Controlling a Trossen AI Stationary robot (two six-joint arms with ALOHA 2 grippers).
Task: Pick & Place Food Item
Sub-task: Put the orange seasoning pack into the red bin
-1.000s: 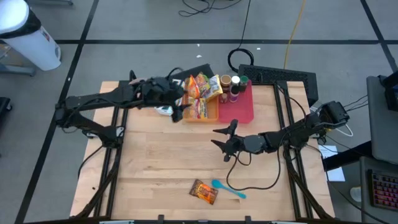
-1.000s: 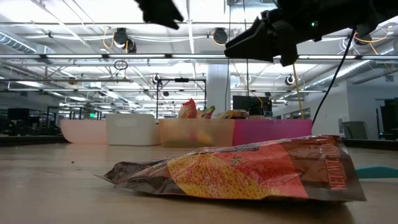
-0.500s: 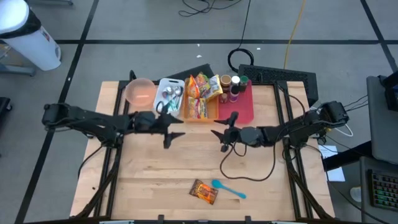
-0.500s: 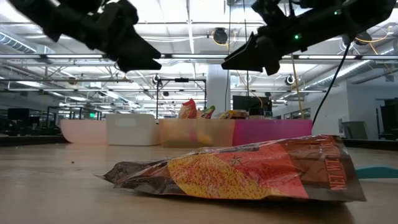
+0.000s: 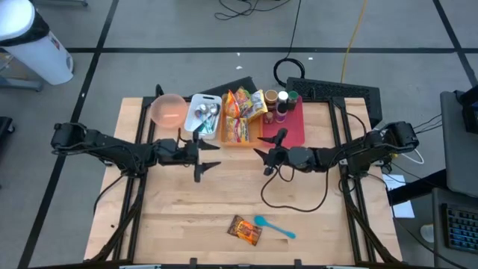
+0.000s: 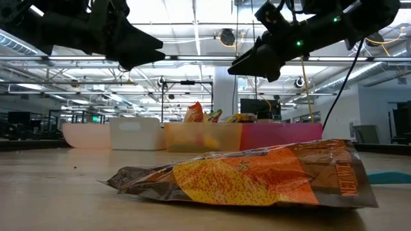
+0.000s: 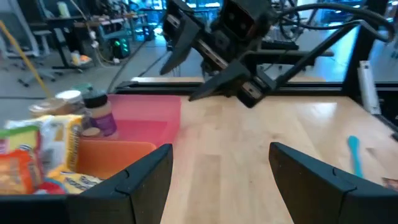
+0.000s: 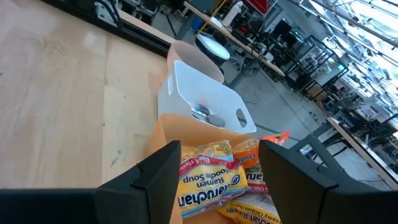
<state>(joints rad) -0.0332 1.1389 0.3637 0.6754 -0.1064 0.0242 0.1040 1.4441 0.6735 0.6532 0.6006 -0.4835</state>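
Both tools hover empty above the wooden worktop (image 5: 187, 202), left tool (image 5: 200, 158) and right tool (image 5: 267, 154) each with fingers apart. The orange snack packet (image 5: 245, 229) lies untouched at the near edge, beside a blue spoon (image 5: 275, 227), well apart from the far bins; picking appears not yet begun.

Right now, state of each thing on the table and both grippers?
Left gripper: open, empty, above the table.
Right gripper: open, empty, above the table.
Snack bag: lying flat near the front edge, untouched.
Blue spoon: flat beside the bag.
Orange bin: holds ramen packs.
Pink bin: holds upright jars.
White bin: holds metal utensils.
Pink bowl: upright.
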